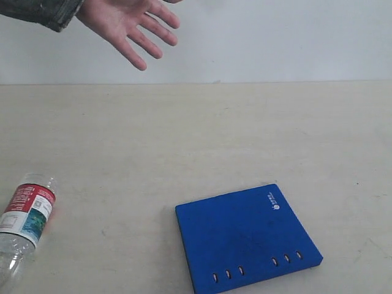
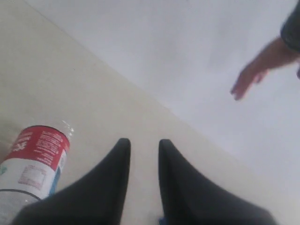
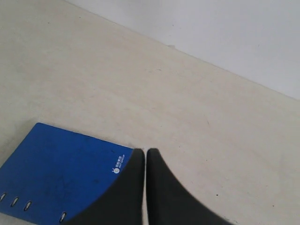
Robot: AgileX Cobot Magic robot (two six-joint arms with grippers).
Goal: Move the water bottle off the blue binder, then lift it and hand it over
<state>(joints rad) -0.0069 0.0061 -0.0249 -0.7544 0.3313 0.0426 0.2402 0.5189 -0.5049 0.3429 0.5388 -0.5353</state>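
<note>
bottle (image 1: pixel 27 214) lies on its side on the table (image 1: pixel 214 135), lower left of the exterior frame, partly cut by the frame edge. cap not in view. it is well apart from the binder (image 1: pixel 245 239), which sits flat at lower centre-right with its slot row toward the bottom edge and its logo at the upper right corner. so the bottle is off the binder; lift and hand-over look not yet done. an open hand (image 1: pixel 125 24) hangs at upper left, palm showing, fingers spread, likely the receiver.

left gripper (image 2: pixel 140 143): fingers a little apart, nothing between them, bottle (image 2: pixel 35 164) just beside it at lower left of the wrist frame, not touching as far as i can tell. the hand (image 2: pixel 248 77) shows blurred at upper right. right gripper (image 3: pixel 145 152): fingers pressed together, empty, hovering by the logo corner of the binder (image 3: pixel 56 173).

handling guess: bottle looks clear through, so empty or near it, light. thin plastic, will dent under a hard squeeze, slick outside the label, and it rolls since it lies sideways. take it across the body at the label band, fingers square to its long axis (not at the clear tapering end). binder looks stiff and flat, flush with the table, so no gap to get under; best taken at an edge, slot side or a corner, probably after tipping or sliding it.
</note>
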